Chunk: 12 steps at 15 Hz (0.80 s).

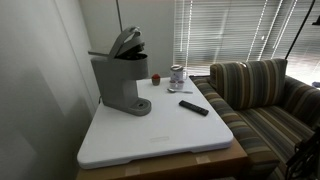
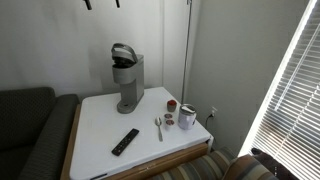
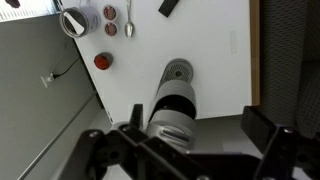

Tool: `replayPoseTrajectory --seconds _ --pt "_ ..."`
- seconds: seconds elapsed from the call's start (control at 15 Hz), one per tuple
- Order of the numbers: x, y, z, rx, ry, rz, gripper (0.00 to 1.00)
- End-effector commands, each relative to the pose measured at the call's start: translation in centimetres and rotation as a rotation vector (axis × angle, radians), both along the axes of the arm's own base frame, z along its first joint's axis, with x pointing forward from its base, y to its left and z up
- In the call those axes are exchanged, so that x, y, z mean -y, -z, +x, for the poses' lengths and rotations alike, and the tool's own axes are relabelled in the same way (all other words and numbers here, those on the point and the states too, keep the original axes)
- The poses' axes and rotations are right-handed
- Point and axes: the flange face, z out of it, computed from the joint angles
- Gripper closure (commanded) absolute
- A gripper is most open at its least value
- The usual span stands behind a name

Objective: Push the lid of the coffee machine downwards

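Observation:
The grey coffee machine (image 1: 118, 82) stands at the back of the white table (image 1: 165, 135); it also shows in an exterior view (image 2: 128, 85). Its rounded lid (image 1: 125, 42) is tilted up and open, as the lid (image 2: 123, 52) also shows from the front. In the wrist view I look straight down on the lid (image 3: 168, 128) and the round drip base (image 3: 178, 70). My gripper (image 3: 185, 138) is open and empty, high above the machine, with a finger on each side of it. Only its fingertips (image 2: 102, 3) show at an exterior view's top edge.
A black remote (image 2: 125, 141), a spoon (image 2: 158, 126), a white mug (image 2: 188, 117) and small red pods (image 2: 172, 104) lie on the table's right part. A striped sofa (image 1: 260, 95) stands beside the table. A wall is close behind the machine.

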Motion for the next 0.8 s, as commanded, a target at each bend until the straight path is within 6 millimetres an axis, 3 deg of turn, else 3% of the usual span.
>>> replayPoseTrajectory --seconds 0.0,0.2,0.53,0.73 --pt "-0.1 0.1 0.3 -0.002 -0.001 0.000 0.00" --pt "-0.5 0.3 0.7 -0.017 -0.025 -0.005 0.00" --pt "-3.4 0.6 2.6 -0.038 -0.121 -0.077 0.00" --pt "-4.0 0.6 3.9 -0.053 -0.122 -0.066 0.00"
